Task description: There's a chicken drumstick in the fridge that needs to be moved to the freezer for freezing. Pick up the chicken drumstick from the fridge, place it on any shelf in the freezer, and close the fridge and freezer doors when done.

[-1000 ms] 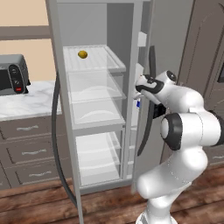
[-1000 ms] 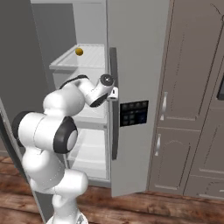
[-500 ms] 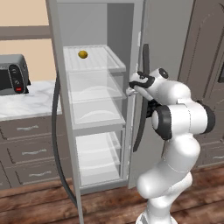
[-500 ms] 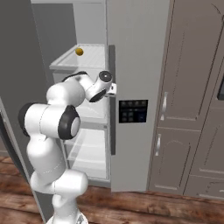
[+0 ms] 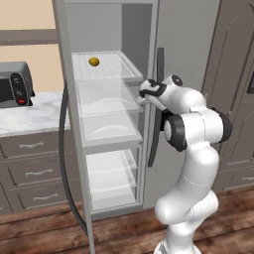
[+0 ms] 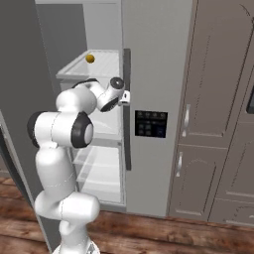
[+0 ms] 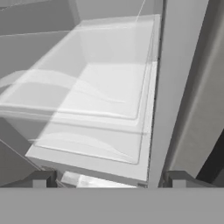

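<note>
Freezer door [image 5: 191, 44], the grey panel right of the fridge [image 5: 99, 30], is shut, its long dark handle [image 5: 158, 109] running down the edge nearest the fridge. The fridge is the wider compartment and it is open. Its door [image 5: 67, 99] is swung out on the fridge's left and seen edge-on, with a curved dark handle [image 5: 63, 149] bowing outward. Inside the fridge, a pale top shelf [image 5: 116, 73] sits above pale see-through drawers [image 5: 106, 116], with another drawer lower down; their front lips reach almost to the fridge's opening. Open room lies in front of the fridge, between its door and the arm.

The gripper [image 5: 141, 96] is at the fridge's right front edge, level with the upper drawer, its tips spread wide with nothing held [image 7: 109, 181]. A small round yellow ball [image 5: 94, 61] rests on the fridge's top shelf, towards the back. Where the drumstick lies I cannot tell.
</note>
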